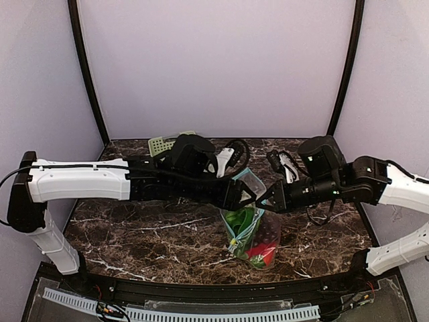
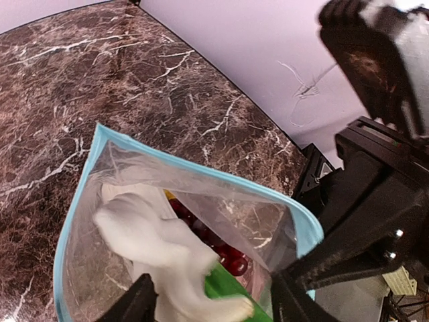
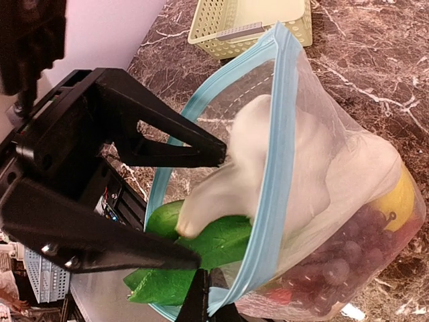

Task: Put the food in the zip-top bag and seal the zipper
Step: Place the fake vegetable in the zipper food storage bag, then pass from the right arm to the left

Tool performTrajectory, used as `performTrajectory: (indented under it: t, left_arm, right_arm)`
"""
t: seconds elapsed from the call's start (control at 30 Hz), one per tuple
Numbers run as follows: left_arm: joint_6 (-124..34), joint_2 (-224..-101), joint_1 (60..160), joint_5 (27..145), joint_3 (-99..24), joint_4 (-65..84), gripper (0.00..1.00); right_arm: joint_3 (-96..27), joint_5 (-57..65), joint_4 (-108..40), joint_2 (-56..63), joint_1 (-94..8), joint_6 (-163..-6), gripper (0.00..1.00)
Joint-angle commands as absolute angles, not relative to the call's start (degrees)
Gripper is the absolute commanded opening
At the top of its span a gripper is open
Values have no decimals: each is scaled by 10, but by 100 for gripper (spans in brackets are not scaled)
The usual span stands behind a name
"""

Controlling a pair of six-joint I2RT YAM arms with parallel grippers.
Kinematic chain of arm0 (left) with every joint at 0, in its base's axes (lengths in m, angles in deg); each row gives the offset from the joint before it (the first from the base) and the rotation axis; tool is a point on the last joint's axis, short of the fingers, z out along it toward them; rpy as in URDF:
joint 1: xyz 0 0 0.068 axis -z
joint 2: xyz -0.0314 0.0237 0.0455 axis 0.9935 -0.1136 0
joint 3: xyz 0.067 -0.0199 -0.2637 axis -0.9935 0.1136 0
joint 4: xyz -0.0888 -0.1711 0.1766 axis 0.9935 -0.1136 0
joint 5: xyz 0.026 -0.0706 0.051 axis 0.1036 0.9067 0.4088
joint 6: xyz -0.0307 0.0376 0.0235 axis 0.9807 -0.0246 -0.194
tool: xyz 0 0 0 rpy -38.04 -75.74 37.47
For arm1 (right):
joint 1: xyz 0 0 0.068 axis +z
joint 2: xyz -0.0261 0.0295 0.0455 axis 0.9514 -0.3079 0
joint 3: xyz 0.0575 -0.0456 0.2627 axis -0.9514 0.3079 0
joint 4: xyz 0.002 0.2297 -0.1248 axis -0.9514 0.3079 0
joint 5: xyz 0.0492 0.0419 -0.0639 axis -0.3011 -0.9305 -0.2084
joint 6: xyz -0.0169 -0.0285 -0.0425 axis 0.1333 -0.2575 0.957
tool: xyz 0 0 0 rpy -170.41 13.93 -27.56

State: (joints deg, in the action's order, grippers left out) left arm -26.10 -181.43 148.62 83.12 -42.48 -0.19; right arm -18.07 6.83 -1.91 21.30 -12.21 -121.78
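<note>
The clear zip-top bag (image 1: 258, 235) hangs over the table with its mouth held up, and my right gripper (image 3: 214, 292) is shut on its rim. The light blue zipper (image 3: 278, 134) gapes open. My left gripper (image 2: 211, 295) is open just above the mouth. The bok choy (image 3: 221, 245), with its white stalk (image 2: 154, 241), is blurred as it sits partly in the mouth between the spread fingers. Dark grapes (image 3: 342, 258), a yellow lemon (image 3: 397, 198) and a red chilli (image 1: 261, 253) lie in the bag's bottom. In the top view both grippers (image 1: 247, 194) (image 1: 263, 201) meet at the bag's top.
A pale green slotted basket (image 1: 163, 143) stands at the back of the marble table (image 1: 134, 235), behind the left arm. It also shows beyond the bag in the right wrist view (image 3: 248, 20). Purple walls close in the back and sides.
</note>
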Motion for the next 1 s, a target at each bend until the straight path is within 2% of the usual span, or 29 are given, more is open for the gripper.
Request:
performTrajectory:
  t: [0.0,0.13,0.37,0.57,0.8,0.97]
  left_arm:
    - [-285,-1755,1488,868,-428,-2,65]
    - [-290,-1711,1488,865,-416,-13,69]
    - [-301,-1624,1488,894,-359,-71,71]
    - [-278,-1569,1490,924,-274,-91,74]
    - [-262,-1585,1518,953,-244,-84,74]
    - [-270,-1614,1527,937,-252,-84,69]
  right_arm:
    - [-178,98,-63,231,-125,-1227,0]
    - [-177,129,-66,239,-124,-1239,0]
    - [-163,162,-99,257,-125,-1259,0]
    - [-177,176,-107,244,-124,-1257,0]
    - [-187,181,-113,230,-124,-1257,0]
    - [-191,180,-114,225,-124,-1256,0]
